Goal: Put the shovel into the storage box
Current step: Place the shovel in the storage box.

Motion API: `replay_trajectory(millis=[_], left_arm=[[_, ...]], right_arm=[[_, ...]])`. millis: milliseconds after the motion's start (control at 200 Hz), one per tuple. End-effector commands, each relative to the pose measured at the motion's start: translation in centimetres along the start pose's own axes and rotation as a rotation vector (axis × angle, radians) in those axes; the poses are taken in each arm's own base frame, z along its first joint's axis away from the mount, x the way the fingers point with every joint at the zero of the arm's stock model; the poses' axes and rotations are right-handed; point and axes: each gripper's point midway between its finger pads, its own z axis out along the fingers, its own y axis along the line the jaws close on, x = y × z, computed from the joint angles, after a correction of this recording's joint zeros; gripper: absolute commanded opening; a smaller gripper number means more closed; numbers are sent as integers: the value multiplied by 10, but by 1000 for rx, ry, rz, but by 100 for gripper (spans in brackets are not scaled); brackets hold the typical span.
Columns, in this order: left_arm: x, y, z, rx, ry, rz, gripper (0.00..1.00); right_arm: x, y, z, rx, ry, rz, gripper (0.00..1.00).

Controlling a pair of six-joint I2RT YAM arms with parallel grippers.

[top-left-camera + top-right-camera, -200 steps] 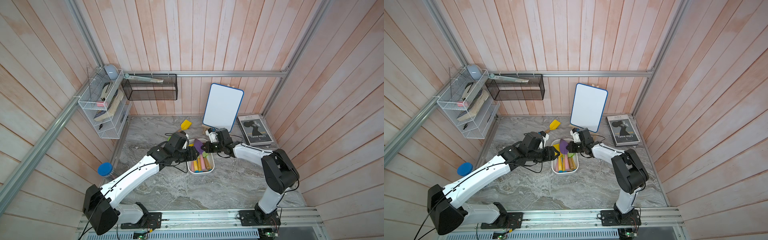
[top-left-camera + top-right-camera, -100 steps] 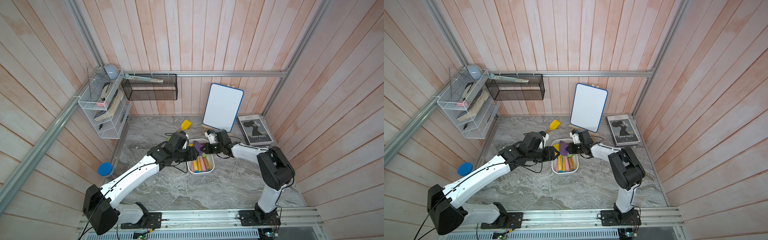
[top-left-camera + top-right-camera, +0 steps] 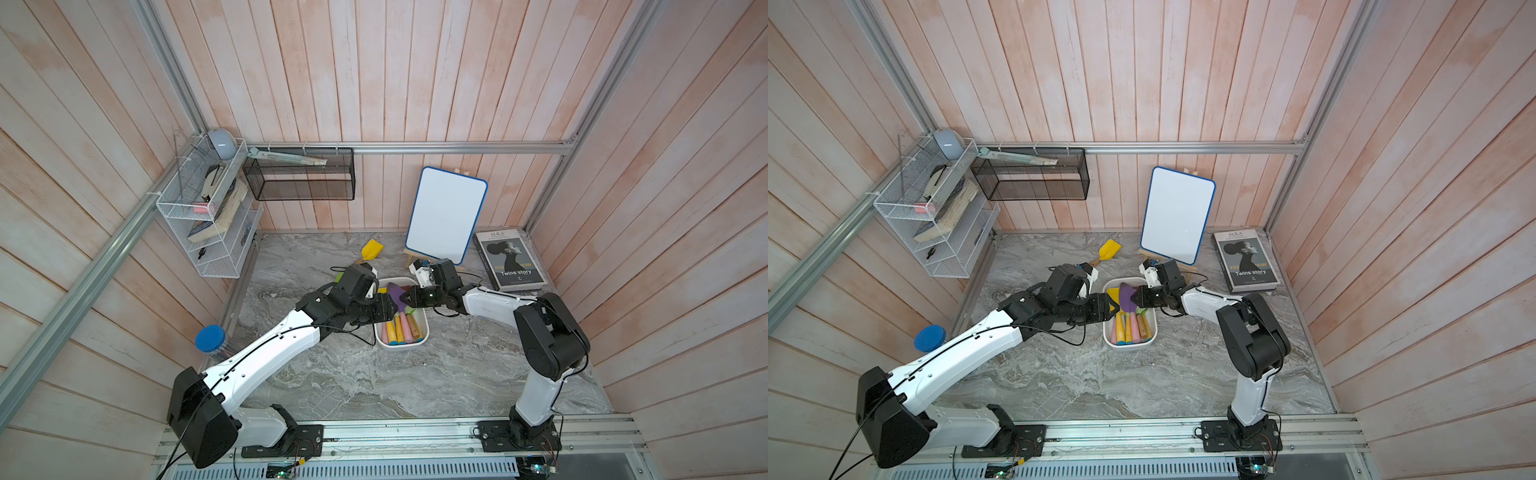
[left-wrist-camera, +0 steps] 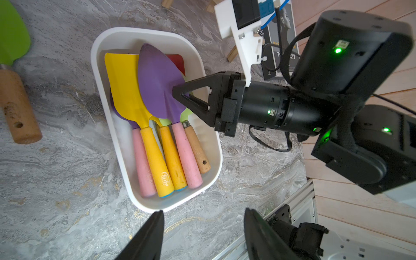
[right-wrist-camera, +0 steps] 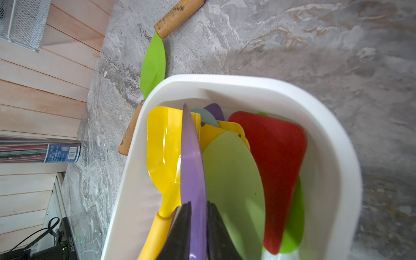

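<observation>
The storage box [image 3: 401,344] [image 3: 1129,347] [image 4: 99,67] [image 5: 326,126] is a white tub mid-table holding several coloured shovels. A purple shovel [image 3: 395,291] [image 3: 1126,297] [image 4: 155,83] [image 5: 192,168] with a pink handle lies on top of them, inside the box. My right gripper [image 3: 405,300] [image 3: 1134,300] [image 4: 177,93] [image 5: 199,207] reaches over the box's right rim, its fingers opening around the purple blade. My left gripper [image 3: 390,309] [image 3: 1115,309] [image 4: 203,213] hangs open and empty beside the box's left rim.
A green shovel [image 4: 11,33] [image 5: 154,63] lies on the table left of the box, a yellow shovel [image 3: 371,250] [image 3: 1109,250] behind it to the left. A whiteboard [image 3: 446,220] leans at the back, a book [image 3: 509,259] lies beside it. A blue-capped jar [image 3: 211,338] stands by the left wall.
The right arm's elbow has drawn in slightly toward the box, the purple blade still between its fingers. The left arm has not moved.
</observation>
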Motion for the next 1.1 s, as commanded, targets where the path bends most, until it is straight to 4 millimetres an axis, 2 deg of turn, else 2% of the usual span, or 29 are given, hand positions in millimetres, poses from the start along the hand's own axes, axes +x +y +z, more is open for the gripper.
replay_trajectory(millis=[0,320,490,560,665,840,935,1095], left_arm=[[0,6,4,-31,0,13,62],[-4,12,3,-85,-8,8,62],[-11,29,6,-161,-31,-19,62],[-19,44,9,-204,-44,-39,62],[-39,74,12,-255,-61,-76,65],[-89,123,16,-319,-113,-67,69],[-117,143,26,-363,-112,-18,69],[-154,168,54,-431,-64,85,69]], right_arm=[[-5,-4,-2,29,-10,-15,25],[-12,-2,-8,55,-22,-26,35],[-23,6,-20,69,-50,-37,36],[-27,8,-26,84,-58,-47,37],[-33,15,-38,97,-81,-64,38],[-40,26,-60,101,-126,-85,40],[-41,31,-68,98,-141,-89,40],[-38,32,-77,102,-151,-86,40]])
